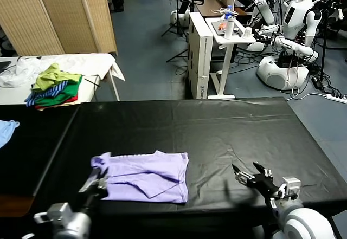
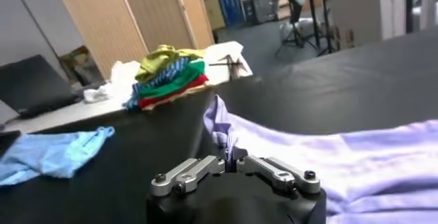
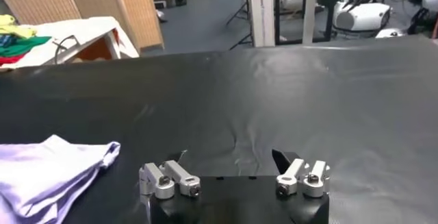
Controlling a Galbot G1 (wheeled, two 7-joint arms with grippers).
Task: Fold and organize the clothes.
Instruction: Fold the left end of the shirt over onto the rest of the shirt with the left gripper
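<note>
Lavender T-shirt (image 1: pixel 145 176), partly folded, lies near the bench's (image 1: pixel 227 125) front edge, toward its left end. The left gripper (image 1: pixel 96 182) has its jaws clenched on the shirt's left edge. Thin fabric could slip out, or drag and undo the fold if pulled unevenly. The right gripper (image 1: pixel 254 175) waits near the front right, jaws released, holding nothing.

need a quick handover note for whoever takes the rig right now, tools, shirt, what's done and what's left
Left tool: shut on the lavender T-shirt, pinching its left edge near the front of the black table.
Right tool: open, holding nothing, over bare table to the right of the shirt.
Shirt: partly folded into a rough rectangle, layers overlapping.
Left to do: finish the fold and tidy the shirt. The colourful clothes pile sits on the white table behind.
</note>
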